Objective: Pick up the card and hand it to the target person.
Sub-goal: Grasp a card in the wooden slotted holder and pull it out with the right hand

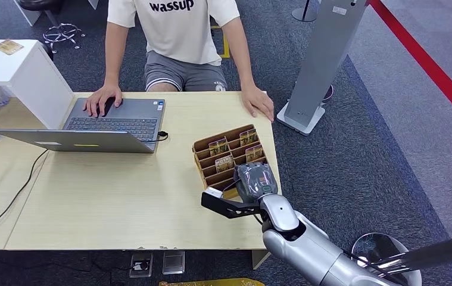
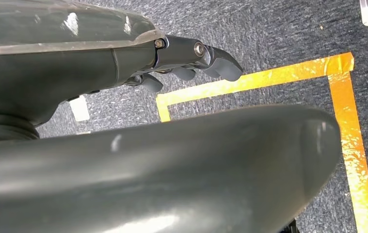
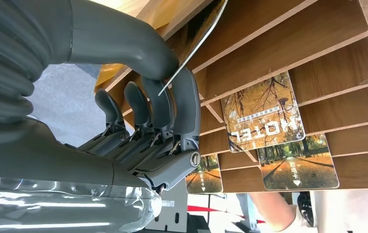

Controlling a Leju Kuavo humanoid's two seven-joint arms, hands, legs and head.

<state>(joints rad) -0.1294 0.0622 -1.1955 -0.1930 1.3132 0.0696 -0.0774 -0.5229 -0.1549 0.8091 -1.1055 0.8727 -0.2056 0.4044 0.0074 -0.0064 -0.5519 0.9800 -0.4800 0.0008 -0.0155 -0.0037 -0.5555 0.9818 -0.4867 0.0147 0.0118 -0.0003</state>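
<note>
Right hand hovering at the near rows of the card rack — thumb and fingers pinching a thin card edge-on. Lifting straight out, keeping the pinch firm, avoiding neighbouring cards — then extending toward the person.

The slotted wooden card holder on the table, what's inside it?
The card holder holds several cards with autumn-tree pictures, one reading HOTEL. The right hand covers its near corner, hiding those slots.
</note>
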